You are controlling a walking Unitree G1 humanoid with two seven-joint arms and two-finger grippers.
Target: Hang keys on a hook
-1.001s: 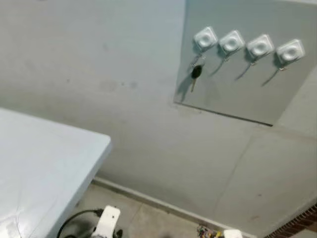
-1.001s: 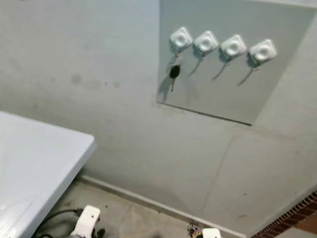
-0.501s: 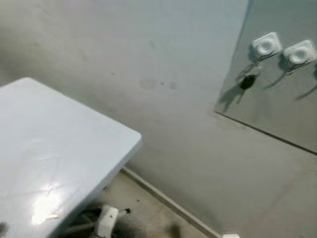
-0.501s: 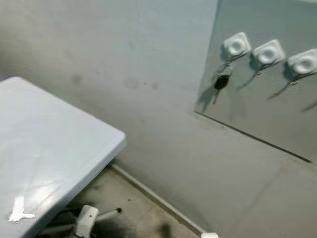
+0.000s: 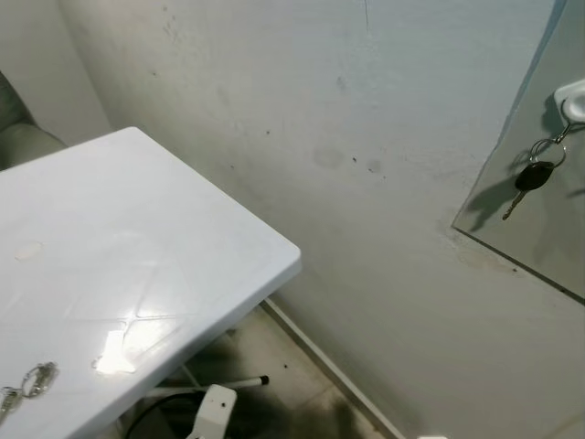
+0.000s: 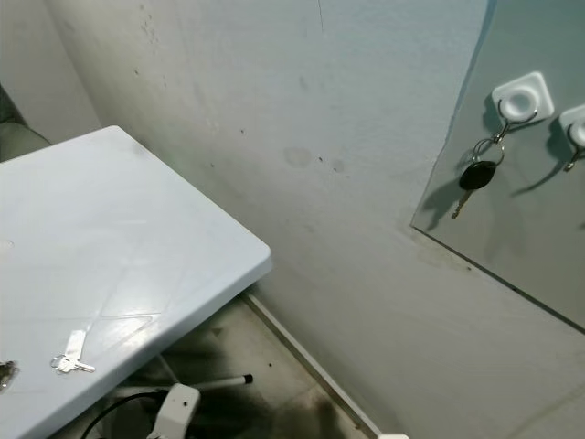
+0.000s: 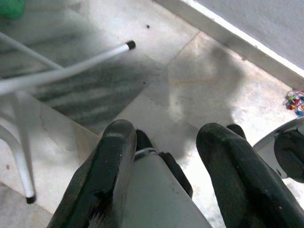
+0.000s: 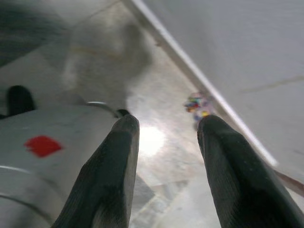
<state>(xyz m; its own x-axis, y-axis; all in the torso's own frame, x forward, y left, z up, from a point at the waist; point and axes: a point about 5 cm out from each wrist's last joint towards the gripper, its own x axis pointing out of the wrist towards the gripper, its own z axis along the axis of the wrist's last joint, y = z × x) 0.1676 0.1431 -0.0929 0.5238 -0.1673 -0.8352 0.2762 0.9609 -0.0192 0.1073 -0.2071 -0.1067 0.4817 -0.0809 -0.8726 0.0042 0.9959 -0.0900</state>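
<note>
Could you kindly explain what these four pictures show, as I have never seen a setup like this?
They come from a walking humanoid robot. Two pictures are its head camera's eyes, looking down at a white plastic table against a grey wall. Small silver keys lie near the table's front edge. On a grey wall panel, a black-headed key hangs from a white square hook. The other two pictures come from wrist cameras, looking along each gripper's black fingers at the tiled floor. The left gripper and right gripper hang open, holding nothing.

White table [image 5: 137, 238], grey wall [image 5: 366, 110], tiled floor [image 7: 204, 80]
</note>
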